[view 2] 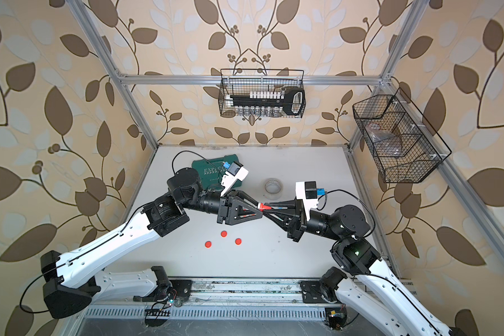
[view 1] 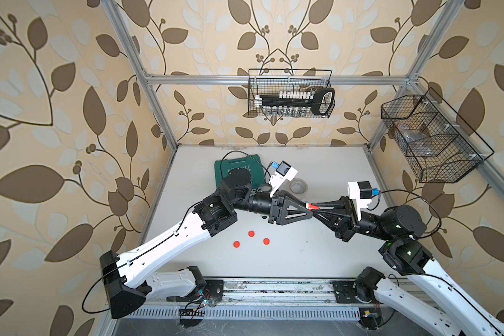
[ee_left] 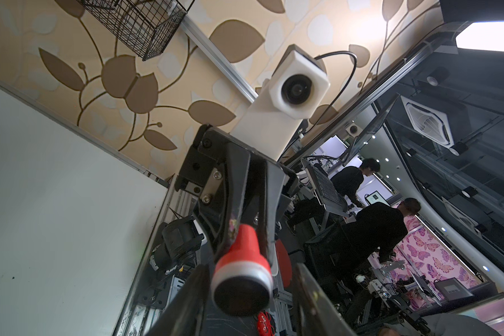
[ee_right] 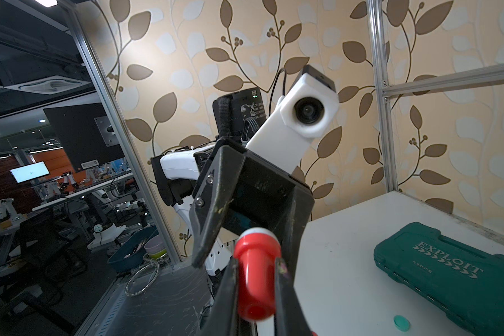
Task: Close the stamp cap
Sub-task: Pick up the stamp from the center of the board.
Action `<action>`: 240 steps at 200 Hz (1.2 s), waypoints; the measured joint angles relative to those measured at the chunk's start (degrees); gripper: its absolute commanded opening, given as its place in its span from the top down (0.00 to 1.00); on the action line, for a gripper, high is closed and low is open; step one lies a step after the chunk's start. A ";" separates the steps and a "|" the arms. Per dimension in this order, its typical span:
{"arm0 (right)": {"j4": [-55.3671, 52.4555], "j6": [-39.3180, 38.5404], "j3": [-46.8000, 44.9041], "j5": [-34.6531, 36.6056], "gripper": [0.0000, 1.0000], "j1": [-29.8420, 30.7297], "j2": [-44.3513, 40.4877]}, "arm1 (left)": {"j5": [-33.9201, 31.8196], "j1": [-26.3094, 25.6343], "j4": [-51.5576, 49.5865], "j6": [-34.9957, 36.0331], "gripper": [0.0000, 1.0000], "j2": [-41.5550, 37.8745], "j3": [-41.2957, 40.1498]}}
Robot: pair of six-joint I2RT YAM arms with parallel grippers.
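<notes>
Red smooth flared plastic stamp [ee_right: 256, 270]

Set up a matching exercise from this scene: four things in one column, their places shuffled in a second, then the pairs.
Things:
1 stamp
2 three red discs
3 green case
4 tape roll

Places:
A on the table, nearest the back wall
B clamped in the right gripper, off the table
C loose on the table, nearest its front edge
D flat on the table, hole up, just behind the stamp

Pairs: 1-B, 2-C, 3-A, 4-D
</notes>
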 measured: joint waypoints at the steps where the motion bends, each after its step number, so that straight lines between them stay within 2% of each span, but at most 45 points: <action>1: -0.04 -0.04 0.00 0.00 1.00 0.00 0.00 | -0.02 0.00 0.00 -0.02 0.52 0.00 0.00; 69: -1.81 -1.31 0.00 0.20 1.00 0.00 -0.55 | -0.48 0.00 -0.48 0.20 0.53 -0.35 0.00; 203: -2.23 -1.68 0.00 0.22 1.00 0.28 -0.79 | -0.90 0.00 -2.08 0.57 0.72 -0.44 0.02; 224: -2.23 -1.68 0.00 0.24 0.88 0.28 -0.79 | -0.90 0.00 -2.08 0.55 0.73 -0.42 0.02; 240: -2.25 -1.68 0.00 0.26 0.84 0.28 -0.79 | -0.87 0.00 -2.05 0.55 0.74 -0.44 0.02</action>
